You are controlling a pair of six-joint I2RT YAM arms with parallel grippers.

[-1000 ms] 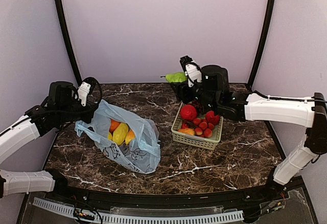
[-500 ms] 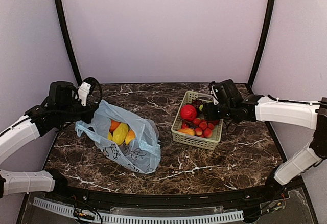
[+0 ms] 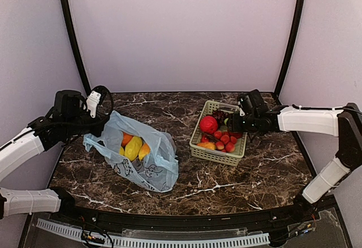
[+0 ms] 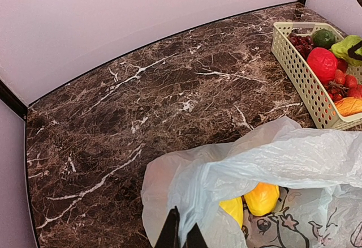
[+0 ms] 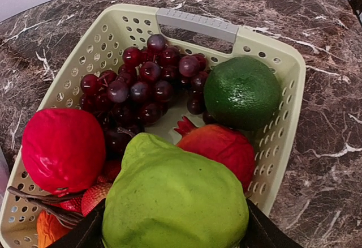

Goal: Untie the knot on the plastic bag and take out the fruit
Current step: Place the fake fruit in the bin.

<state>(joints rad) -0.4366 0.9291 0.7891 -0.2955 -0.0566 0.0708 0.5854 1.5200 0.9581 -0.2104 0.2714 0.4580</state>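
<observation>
Crinkled pale-blue plastic bag (image 3: 148, 160) slumped on veined marble (image 3: 254, 169), smooth yellow fruit (image 4: 261, 198) inside, my left pincer (image 4: 181, 238) pinching its film, right pincer (image 5: 172, 234) clasping lumpy light green fruit (image 5: 175, 194) over lattice basket (image 5: 198, 24).

The plastic bag (image 4: 271, 163) hides most of the fruit (image 4: 261, 198) inside.

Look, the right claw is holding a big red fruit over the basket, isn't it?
Not red. The right claw is holding a big light green fruit over the basket. The right wrist view shows the colour plainly; the red ones lie in the basket below it.
</observation>
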